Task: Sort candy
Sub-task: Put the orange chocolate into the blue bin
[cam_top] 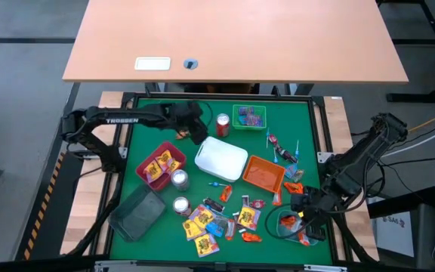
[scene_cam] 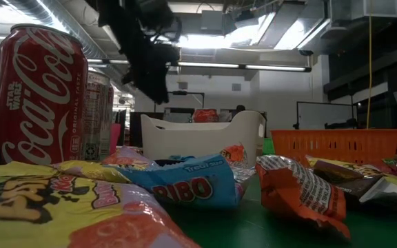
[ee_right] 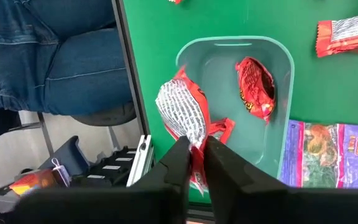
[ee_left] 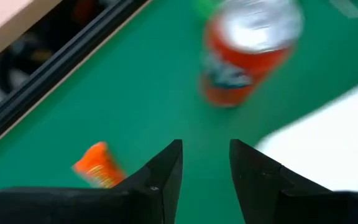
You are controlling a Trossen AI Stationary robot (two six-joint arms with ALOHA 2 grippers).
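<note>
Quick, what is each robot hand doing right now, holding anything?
Left end effector: open, empty, above the green mat near the red can.
Right end effector: closed on a red candy wrapper, over the teal tray.

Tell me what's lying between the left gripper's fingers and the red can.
Nothing: in the left wrist view, only bare green mat lies between the left gripper and the red can. An orange candy lies off to one side.
</note>
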